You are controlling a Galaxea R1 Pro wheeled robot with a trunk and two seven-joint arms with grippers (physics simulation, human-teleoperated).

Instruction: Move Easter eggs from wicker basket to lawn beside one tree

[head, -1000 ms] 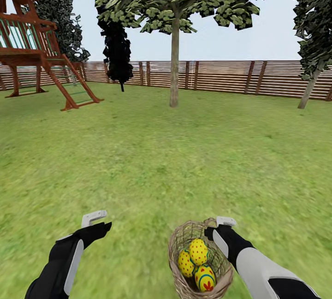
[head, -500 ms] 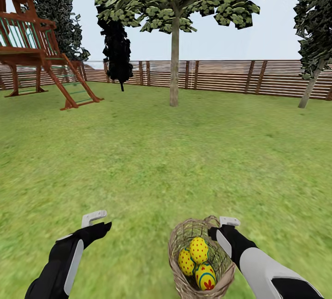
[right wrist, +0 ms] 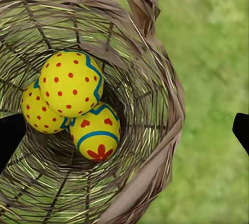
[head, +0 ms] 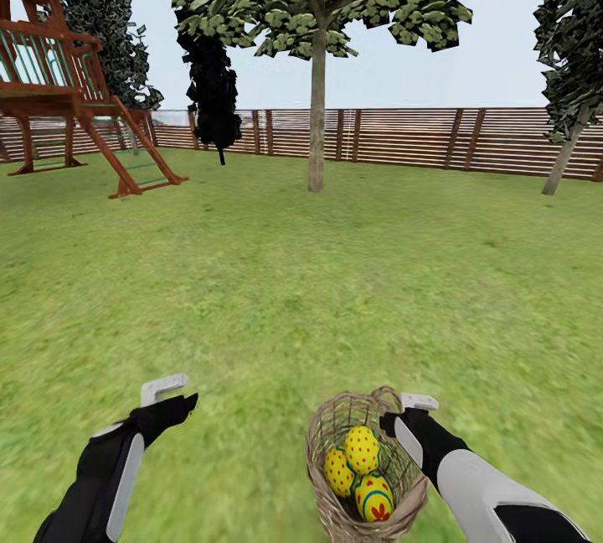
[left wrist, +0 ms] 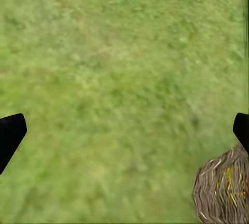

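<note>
Easter eggs (right wrist: 72, 105) lie in wicker basket (right wrist: 155, 130) beneath the spread-apart right tool (head: 416, 403).

Both arms: black shells with light grey panels; left gripper (head: 167, 392) and right gripper (head: 416, 403) have black fingers.

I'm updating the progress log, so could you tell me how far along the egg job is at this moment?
Nothing is finished yet: all three Easter eggs sit inside the wicker basket. In hand: the right gripper is at the basket's rim; whether it grips is unclear. The left gripper is empty over the lawn. Left: placing every egg beside the tree ahead.
</note>
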